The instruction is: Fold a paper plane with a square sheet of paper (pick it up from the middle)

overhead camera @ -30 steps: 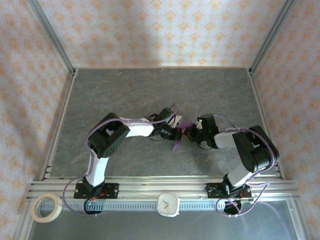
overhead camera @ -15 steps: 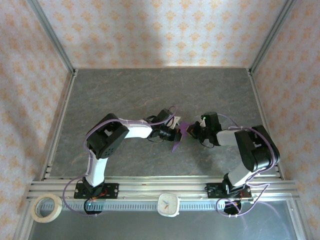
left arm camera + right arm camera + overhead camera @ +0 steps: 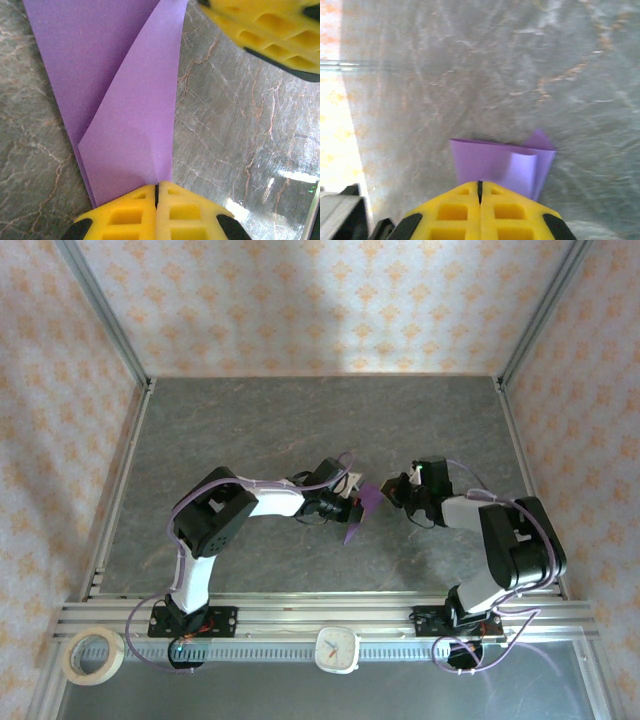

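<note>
Purple sheet of paper (image 3: 125, 125), part-folded, is clenched by my left gripper (image 3: 156, 186) only — mid-fold, I judge — next its crease wants pressing flat.

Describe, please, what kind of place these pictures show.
Probably a robot test booth, not a home. A left arm and a right arm are bolted to a metal rail at the edge of a grey table, and patterned panels in a metal frame wall it in.

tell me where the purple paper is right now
In the top view the purple paper is mid-table, pinched by the left gripper on its left, with the empty right gripper close by on its right.
</note>
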{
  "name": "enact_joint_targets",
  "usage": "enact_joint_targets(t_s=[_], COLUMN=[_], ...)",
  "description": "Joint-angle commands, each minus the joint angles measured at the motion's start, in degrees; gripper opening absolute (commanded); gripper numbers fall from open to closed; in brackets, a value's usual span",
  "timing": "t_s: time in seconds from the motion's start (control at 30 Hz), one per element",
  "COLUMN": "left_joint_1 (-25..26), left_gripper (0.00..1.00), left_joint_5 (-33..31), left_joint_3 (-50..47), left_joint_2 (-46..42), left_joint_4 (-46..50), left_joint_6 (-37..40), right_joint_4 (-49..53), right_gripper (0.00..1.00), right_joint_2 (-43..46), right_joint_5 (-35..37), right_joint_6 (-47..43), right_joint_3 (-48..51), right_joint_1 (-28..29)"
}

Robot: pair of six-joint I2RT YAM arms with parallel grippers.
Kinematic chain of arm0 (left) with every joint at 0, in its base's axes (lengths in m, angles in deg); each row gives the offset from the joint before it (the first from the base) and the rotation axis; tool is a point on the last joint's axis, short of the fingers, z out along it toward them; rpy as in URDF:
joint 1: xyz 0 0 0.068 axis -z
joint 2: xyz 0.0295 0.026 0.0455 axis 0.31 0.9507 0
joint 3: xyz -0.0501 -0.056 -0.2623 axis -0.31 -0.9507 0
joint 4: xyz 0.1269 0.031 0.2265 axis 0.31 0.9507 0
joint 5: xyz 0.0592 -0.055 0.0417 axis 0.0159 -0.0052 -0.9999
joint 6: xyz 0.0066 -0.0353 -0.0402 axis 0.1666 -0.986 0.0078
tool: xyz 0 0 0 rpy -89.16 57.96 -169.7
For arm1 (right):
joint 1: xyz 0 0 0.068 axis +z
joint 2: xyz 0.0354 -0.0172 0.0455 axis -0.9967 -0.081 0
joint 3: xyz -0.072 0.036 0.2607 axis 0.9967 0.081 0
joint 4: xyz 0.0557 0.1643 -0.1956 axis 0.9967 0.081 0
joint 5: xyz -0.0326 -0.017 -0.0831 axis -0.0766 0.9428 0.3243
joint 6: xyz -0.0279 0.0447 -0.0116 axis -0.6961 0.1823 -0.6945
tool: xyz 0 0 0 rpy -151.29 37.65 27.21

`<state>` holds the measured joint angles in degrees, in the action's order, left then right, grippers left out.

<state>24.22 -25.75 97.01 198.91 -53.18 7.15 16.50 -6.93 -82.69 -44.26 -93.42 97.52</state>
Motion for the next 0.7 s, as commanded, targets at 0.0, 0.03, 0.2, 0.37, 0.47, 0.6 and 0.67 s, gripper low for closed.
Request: enact_joint_targets(t_s=[0.0,0.03,0.2,0.37,0.47,0.6,0.67], left_joint_1=[-0.47,-0.45,-0.49,-0.58,-0.7,-0.72,-0.78], left_gripper=[0.0,0.0,0.0,0.0,0.0,0.0,0.0], left_joint_5=[-6.01,-6.01,-5.84,-5.88,-5.84,-5.74,-5.69], left_joint_3=[-3.87,-3.88,-3.93,-4.61,-5.16,-5.63,-5.83], left_joint_2=[5.64,5.63,5.63,5.86,5.98,6.25,6.25], left_joint_4=[14.51,14.47,14.43,14.21,13.77,13.42,13.24], left_joint_6=[1.24,1.25,1.45,1.66,1.56,1.33,1.3], right_joint_4=[-0.37,-0.35,-0.42,2.97,3.97,4.65,4.68], right_gripper=[0.0,0.0,0.0,0.0,0.0,0.0,0.0], right_joint_2=[0.51,-0.25,-5.11,-8.46,-9.82,-11.05,-11.13], right_joint_5=[-1.09,-0.9,1.15,3.53,3.91,4.04,4.54], right_joint_6=[-0.42,-0.45,-1.71,-4.63,-5.36,-5.46,-5.42], right_joint_3=[-1.11,-1.05,-0.84,-3.55,-4.91,-6.26,-6.63], right_joint_1=[2.6,3.39,4.04,0.78,-1.52,-3.95,-4.68])
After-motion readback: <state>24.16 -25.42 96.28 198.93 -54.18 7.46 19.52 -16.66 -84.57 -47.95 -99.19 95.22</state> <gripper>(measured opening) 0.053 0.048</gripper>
